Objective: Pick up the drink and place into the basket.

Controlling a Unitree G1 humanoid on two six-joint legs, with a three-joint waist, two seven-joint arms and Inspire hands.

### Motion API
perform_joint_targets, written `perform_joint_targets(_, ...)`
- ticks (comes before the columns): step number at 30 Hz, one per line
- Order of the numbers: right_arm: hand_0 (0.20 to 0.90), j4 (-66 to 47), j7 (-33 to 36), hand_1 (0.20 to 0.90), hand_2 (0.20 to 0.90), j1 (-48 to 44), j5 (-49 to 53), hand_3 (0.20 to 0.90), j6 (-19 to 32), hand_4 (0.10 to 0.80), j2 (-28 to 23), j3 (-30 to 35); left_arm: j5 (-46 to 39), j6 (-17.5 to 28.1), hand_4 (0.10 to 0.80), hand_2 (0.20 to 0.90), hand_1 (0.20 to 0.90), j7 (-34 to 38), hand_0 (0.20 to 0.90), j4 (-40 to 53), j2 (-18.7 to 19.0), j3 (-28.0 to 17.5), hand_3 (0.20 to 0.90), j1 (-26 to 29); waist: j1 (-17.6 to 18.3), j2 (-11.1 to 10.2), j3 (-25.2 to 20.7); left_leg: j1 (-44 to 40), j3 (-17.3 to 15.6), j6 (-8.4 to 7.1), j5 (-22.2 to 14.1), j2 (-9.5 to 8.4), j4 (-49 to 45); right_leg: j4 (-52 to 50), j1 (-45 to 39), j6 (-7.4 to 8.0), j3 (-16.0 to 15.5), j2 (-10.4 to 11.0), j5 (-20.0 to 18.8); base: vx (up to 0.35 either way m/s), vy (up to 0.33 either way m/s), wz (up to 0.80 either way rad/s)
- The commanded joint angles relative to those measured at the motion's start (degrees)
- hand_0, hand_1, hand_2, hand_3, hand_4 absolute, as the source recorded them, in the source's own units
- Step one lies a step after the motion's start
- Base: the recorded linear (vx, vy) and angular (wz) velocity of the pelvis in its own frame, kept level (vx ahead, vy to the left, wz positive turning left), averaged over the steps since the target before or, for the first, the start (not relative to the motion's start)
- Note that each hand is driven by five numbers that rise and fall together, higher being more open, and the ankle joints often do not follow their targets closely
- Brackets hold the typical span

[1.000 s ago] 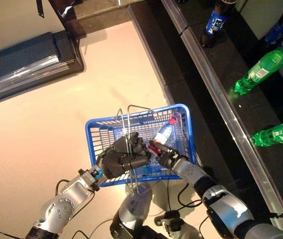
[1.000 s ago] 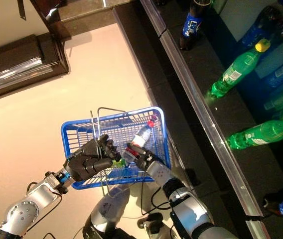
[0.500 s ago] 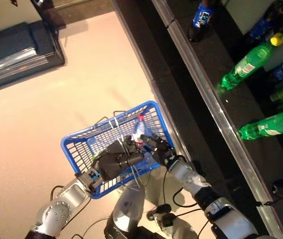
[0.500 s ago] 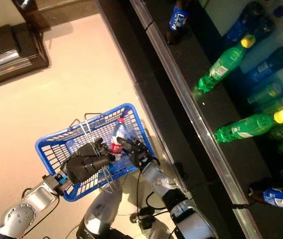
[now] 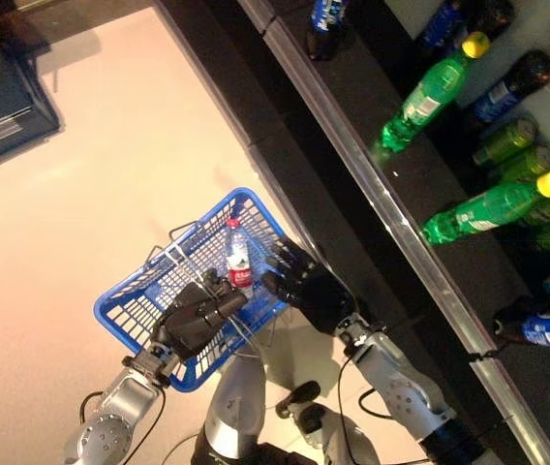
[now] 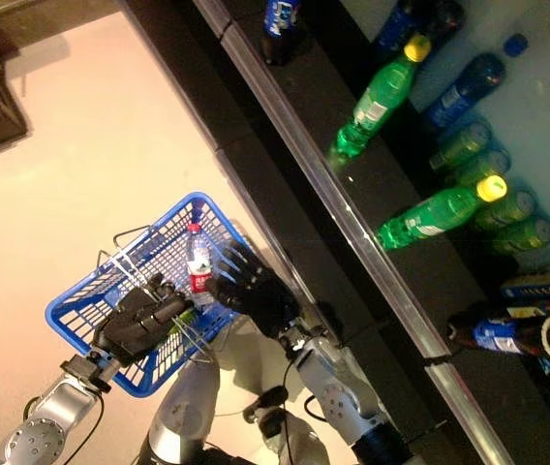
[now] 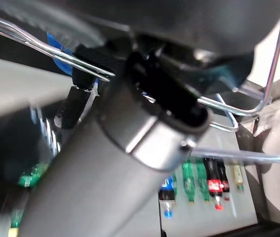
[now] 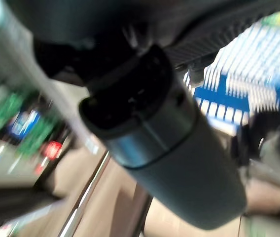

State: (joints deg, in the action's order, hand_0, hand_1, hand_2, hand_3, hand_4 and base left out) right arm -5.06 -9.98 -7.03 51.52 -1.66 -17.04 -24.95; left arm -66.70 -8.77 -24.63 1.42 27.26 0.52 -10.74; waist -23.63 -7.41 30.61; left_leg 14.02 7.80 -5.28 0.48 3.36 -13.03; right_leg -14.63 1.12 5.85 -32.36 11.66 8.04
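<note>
Left eye view: the clear water bottle (image 5: 237, 263), red-capped and red-labelled, is lying inside the blue basket (image 5: 135, 302). The left hand (image 5: 196, 316) is gripping the wire handles (image 5: 182, 254), fingers curled.

Right eye view: the right hand (image 6: 254, 290), fingers spread and empty, is hovering beside the basket. Placement appears complete; next calls for clearing that hand away.

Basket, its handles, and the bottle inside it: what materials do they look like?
Blue basket: looks like moulded plastic, going by the uniform matte colour and the slotted lattice walls. Wire handles: thin, bright, bent rods, likely metal, held in the left hand. Water bottle: clear body, red cap and label band, probably thin plastic. The right hand is open beside the basket.
</note>
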Motion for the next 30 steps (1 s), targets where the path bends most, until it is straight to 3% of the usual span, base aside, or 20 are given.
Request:
perform_joint_targets(1, 0.900, -7.83, -6.79, 0.900, 0.900, -0.84, 0.08, 0.900, 5.72, 0.800, 0.29, 1.41, 2.62, 12.32, 0.100, 0.300, 0.300, -8.63, 0.300, 14.75, -3.31, -1.97, 0.200, 3.61, 2.49, 1.69, -5.92, -2.58, -5.48, 3.63, 0.41, -1.82, 2.31, 1.67, 0.08, 1.02, 3.80, -0.87, -6.49, -0.045, 0.006, -0.22)
perform_joint_targets(11, 0.900, -2.77, -4.96, 0.900, 0.900, 10.41, -3.96, 0.900, 7.21, 0.800, -0.52, 8.18, 2.55, 22.83, 0.100, 0.300, 0.300, 4.92, 0.300, -6.46, -8.15, -4.50, 0.200, -0.61, 9.14, 0.87, -11.56, -7.51, -10.64, 1.74, 1.85, 1.16, 7.64, 7.28, -1.65, 1.45, 9.26, -2.54, -7.56, -0.056, 0.002, -0.25)
perform_joint_targets(17, 0.900, 11.75, 1.29, 0.900, 0.900, 15.11, -9.03, 0.900, 6.78, 0.800, -1.58, 9.92, -0.89, 26.74, 0.100, 0.300, 0.300, 7.56, 0.300, -21.86, -12.65, -7.53, 0.200, -1.97, 11.10, 2.73, -14.33, -9.33, -11.13, -0.66, 5.43, 3.61, 12.70, 9.50, -2.89, 0.56, 10.57, -3.93, -7.09, 0.007, 0.065, -0.12)
perform_joint_targets(21, 0.900, 18.52, 4.00, 0.900, 0.900, 16.82, -12.26, 0.900, 6.17, 0.800, -0.91, 11.09, -0.74, 26.34, 0.100, 0.300, 0.300, 9.16, 0.300, -27.24, -14.17, -8.01, 0.200, -0.60, 13.58, 3.79, -15.20, -9.48, -21.04, -2.08, 6.25, 6.81, 11.10, 9.24, -3.52, 0.51, 6.90, -2.42, -7.07, 0.034, 0.187, 0.29)
perform_joint_targets(23, 0.900, 23.60, 6.96, 0.900, 0.900, 17.22, -12.25, 0.900, 5.24, 0.800, -0.96, 11.99, 0.58, 24.92, 0.100, 0.300, 0.300, 13.13, 0.300, -29.33, -14.73, -6.72, 0.200, 3.04, 16.44, 4.39, -15.15, -10.09, -29.77, -2.84, 4.36, 8.89, 6.80, 6.94, -4.07, 1.17, 3.82, 0.07, -5.71, 0.049, 0.281, 0.72)
perform_joint_targets(24, 0.900, 24.15, 6.98, 0.900, 0.900, 17.07, -11.96, 0.900, 5.32, 0.800, -0.96, 12.10, 0.74, 24.83, 0.100, 0.300, 0.300, 13.39, 0.300, -29.59, -14.79, -6.63, 0.200, 3.49, 16.64, 4.45, -15.05, -10.00, -30.21, -2.82, 4.15, 9.04, 6.29, 6.68, -4.08, 1.22, 3.57, 0.29, -5.61, 0.044, 0.334, 0.82)
perform_joint_targets(25, 0.900, 27.89, 8.12, 0.900, 0.900, 16.83, -11.47, 0.900, 4.91, 0.800, -0.56, 12.77, 0.93, 24.44, 0.100, 0.300, 0.300, 15.13, 0.300, -31.01, -15.00, -5.74, 0.200, 5.26, 17.57, 4.56, -15.07, -10.01, -31.82, -2.17, 2.90, 8.76, 4.10, 5.50, -4.27, 1.80, 2.89, 1.93, -5.58, 0.135, 0.348, 0.91)
perform_joint_targets(29, 0.900, 35.92, 10.63, 0.900, 0.900, 15.58, -12.13, 0.900, 2.20, 0.800, 1.39, 14.66, 2.19, 24.22, 0.100, 0.300, 0.300, 16.12, 0.300, -33.07, -15.83, -5.11, 0.200, 6.59, 17.61, 4.63, -15.88, -10.59, -30.53, 0.52, -0.41, 5.17, 1.08, 3.07, -5.34, 4.09, 4.87, 5.85, -7.42, 0.236, 0.388, 0.49)
perform_joint_targets(30, 0.900, 39.79, 12.12, 0.900, 0.900, 15.47, -13.51, 0.900, 2.37, 0.800, 2.22, 15.70, 2.94, 23.57, 0.100, 0.300, 0.300, 15.84, 0.300, -33.05, -15.58, -4.76, 0.200, 6.57, 17.22, 4.61, -16.44, -11.35, -30.49, 2.25, -2.27, 3.08, 0.48, 0.86, -5.73, 5.12, 5.23, 8.07, -9.36, 0.229, 0.317, 0.17)
